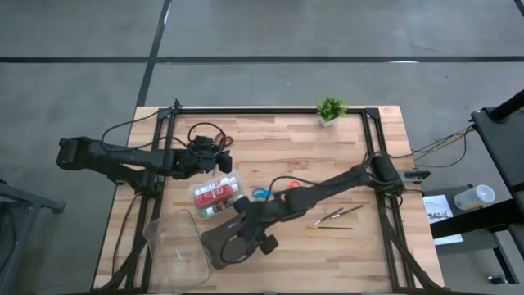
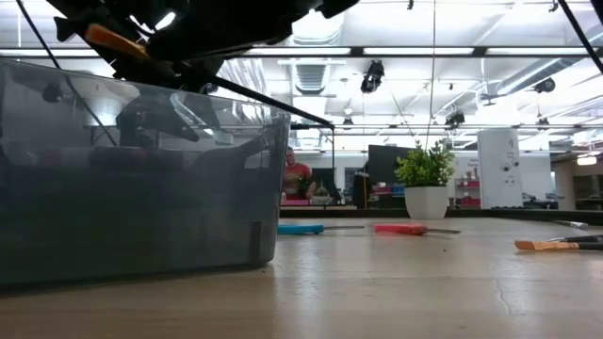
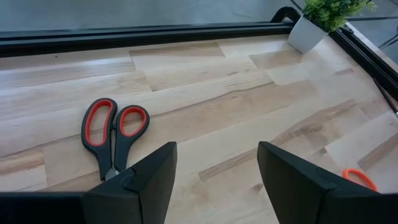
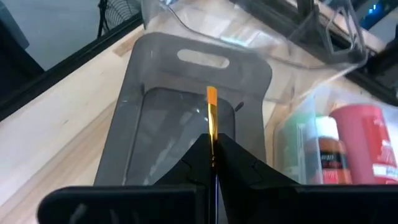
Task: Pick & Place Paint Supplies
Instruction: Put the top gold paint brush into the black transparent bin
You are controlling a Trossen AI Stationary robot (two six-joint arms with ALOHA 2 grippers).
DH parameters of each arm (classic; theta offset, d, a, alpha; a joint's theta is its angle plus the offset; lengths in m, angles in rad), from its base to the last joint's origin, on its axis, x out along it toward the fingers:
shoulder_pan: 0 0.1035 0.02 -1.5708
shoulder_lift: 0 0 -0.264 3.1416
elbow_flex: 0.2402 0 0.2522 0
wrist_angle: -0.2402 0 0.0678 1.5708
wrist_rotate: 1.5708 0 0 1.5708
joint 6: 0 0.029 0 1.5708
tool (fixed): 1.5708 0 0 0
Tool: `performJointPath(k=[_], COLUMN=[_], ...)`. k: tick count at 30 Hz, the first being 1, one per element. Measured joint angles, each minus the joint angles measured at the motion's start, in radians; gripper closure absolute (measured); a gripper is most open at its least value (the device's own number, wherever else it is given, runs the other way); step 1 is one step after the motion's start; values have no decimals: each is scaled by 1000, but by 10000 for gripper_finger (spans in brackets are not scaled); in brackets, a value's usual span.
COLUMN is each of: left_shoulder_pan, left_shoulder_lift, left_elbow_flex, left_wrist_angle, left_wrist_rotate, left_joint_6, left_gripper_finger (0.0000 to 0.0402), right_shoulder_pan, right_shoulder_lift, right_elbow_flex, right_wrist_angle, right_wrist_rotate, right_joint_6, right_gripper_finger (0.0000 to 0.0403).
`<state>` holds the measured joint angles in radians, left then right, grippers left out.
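Observation:
My right gripper [image 4: 212, 146] is shut on a thin brush with an orange tip [image 4: 211, 94]. It hangs above the dark grey case [image 4: 186, 124] at the table's near left [image 1: 223, 246]. Just beyond the case stands a clear box [image 1: 214, 197] holding red, white and green paint tubes [image 4: 348, 149]. My left gripper [image 3: 217, 155] waits open over the far left of the table, with red-handled scissors [image 3: 112, 134] lying flat beside it. Blue scissors [image 1: 260, 194] and orange scissors [image 1: 285, 183] lie mid-table. Three more brushes [image 1: 336, 217] lie to the right. My right gripper pinches the brush between its two fingers just behind the golden ferrule [image 4: 213, 130]. The ferrule and orange bristles stick out past the fingertips. The fingers slant down toward the table's near left, along the brush. The brush is lifted clear, above the open grey case.
A small potted plant [image 1: 331, 108] stands at the far edge. A clear plastic box [image 1: 176, 246] sits at the near left corner beside the grey case. Black frame rails [image 1: 270, 111] run along the table's far edge and sides. Bare wood lies at the near right.

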<state>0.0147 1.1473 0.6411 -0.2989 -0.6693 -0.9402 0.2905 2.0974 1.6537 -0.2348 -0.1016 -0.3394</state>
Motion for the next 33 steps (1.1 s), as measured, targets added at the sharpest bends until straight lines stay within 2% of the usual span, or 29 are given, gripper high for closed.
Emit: performJointPath(k=[8,17,22,33], left_shoulder_pan=[0,0,0,0], left_shoulder_lift=[0,0,0,0], left_elbow_flex=[0,0,0,-1], left_wrist_angle=[0,2,1,1], left_wrist_rotate=[0,0,0,0], left_joint_6=[0,0,0,0], left_gripper_finger=[169,169,169,169], right_shoulder_pan=[0,0,0,8], right_shoulder_lift=[13,47,88,95], right_elbow_flex=[22,20,18,12], right_wrist_angle=[131,277,372,406], right_wrist_rotate=[-8,-17,-80,-93], right_joint_6=[-30,44,85,129], right_gripper_finger=[388,388,388,388])
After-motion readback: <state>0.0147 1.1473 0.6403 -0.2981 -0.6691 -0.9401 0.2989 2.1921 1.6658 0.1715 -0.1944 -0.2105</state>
